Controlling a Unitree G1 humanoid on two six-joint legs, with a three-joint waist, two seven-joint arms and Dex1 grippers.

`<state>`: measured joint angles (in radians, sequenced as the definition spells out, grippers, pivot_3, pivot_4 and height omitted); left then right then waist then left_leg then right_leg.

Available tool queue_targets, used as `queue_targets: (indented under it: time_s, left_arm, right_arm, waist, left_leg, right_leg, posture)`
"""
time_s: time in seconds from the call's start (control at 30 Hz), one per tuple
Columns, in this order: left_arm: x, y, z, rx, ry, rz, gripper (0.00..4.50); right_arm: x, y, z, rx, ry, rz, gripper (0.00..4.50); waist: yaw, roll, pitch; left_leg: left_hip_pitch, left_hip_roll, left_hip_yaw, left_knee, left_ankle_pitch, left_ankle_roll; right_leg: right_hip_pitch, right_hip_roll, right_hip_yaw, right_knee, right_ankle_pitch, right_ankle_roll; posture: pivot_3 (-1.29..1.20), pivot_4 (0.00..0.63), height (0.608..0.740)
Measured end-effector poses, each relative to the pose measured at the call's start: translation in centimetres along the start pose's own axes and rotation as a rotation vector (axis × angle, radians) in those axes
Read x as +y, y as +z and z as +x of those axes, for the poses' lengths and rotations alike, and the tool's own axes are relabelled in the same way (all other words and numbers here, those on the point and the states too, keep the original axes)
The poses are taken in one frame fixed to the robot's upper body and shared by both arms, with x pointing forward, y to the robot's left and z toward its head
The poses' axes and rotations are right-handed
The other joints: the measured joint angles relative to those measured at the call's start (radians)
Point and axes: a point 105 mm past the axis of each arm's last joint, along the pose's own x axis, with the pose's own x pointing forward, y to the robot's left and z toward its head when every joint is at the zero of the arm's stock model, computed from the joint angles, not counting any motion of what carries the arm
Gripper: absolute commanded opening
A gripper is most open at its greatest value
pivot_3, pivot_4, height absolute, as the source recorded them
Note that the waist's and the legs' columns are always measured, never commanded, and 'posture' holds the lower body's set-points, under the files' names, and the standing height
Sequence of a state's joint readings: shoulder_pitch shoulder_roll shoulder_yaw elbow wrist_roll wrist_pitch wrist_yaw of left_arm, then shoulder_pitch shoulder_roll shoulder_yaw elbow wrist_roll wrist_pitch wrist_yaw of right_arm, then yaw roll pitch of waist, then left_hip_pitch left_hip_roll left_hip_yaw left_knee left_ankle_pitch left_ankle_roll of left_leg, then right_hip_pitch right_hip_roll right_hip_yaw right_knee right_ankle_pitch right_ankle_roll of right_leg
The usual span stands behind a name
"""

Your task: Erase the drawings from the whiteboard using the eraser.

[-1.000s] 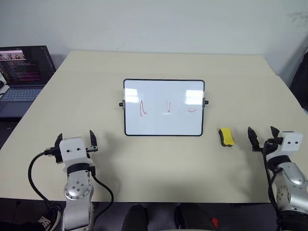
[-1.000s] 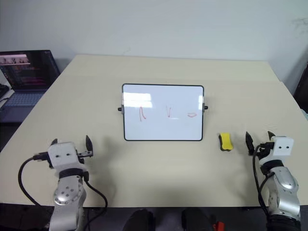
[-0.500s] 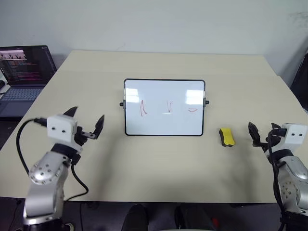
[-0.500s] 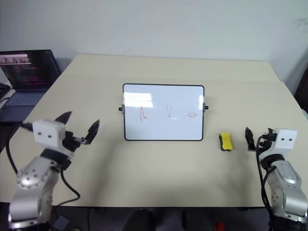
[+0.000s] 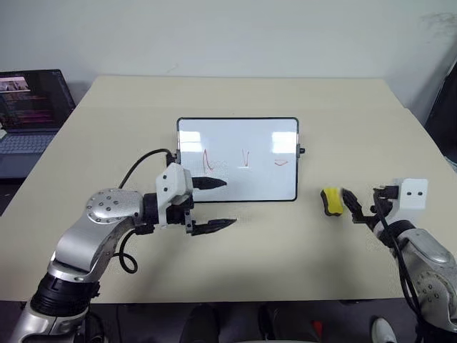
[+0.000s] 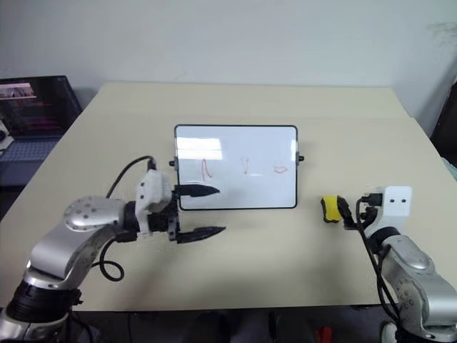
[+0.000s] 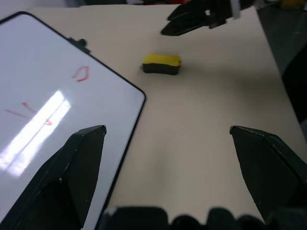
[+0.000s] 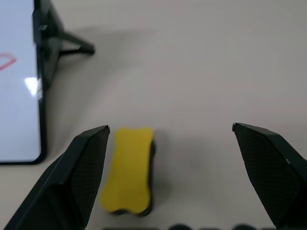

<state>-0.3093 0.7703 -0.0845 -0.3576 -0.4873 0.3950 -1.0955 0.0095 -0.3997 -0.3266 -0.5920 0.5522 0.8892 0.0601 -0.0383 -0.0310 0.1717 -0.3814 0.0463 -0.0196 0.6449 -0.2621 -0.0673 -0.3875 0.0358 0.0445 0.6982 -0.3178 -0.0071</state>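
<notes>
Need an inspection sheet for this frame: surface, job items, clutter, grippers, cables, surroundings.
Surface: beige table, bare apart from the job's things.
Job's things: whiteboard propped mid-table, three red drawings unerased; yellow eraser lying on the table to the board's right.
Clutter: nothing seen on the table.
Grippers: left gripper open, pointing sideways in front of the board's lower left corner, holding nothing; right gripper open, at the eraser, which lies by one finger, not gripped.
Cables: black cable looping off the left arm; another along the right arm.
Surroundings: open laptop off the table's left edge; white wall behind.
</notes>
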Motion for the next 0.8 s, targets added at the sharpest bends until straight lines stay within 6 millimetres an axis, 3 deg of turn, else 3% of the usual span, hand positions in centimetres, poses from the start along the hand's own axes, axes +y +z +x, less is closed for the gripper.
queue_targets:
  time_s: [0.4,0.8]
  left_arm:
    - [-0.6,-1.0,-0.2,0.033,-0.127,0.001,4.5]
    - [-1.5,-2.4,-0.5,0.043,-0.138,-0.012,4.5]
  right_arm:
    - [3.8,0.0,1.6,0.021,-0.006,-0.046,4.48]
    - [2.6,-2.1,3.5,0.077,-0.072,-0.092,4.48]
  waist:
    - [0.003,0.0,0.0]
    - [0.004,0.0,0.0]
  left_leg:
    - [-0.002,0.0,0.0,0.0,0.0,0.0]
    - [-0.002,0.0,0.0,0.0,0.0,0.0]
  right_leg:
    - [-0.002,0.0,0.0,-0.001,0.0,0.0]
    - [-0.002,0.0,0.0,-0.001,0.0,0.0]
  posture:
    - [0.0,0.15,0.74]
    - [0.0,0.15,0.74]
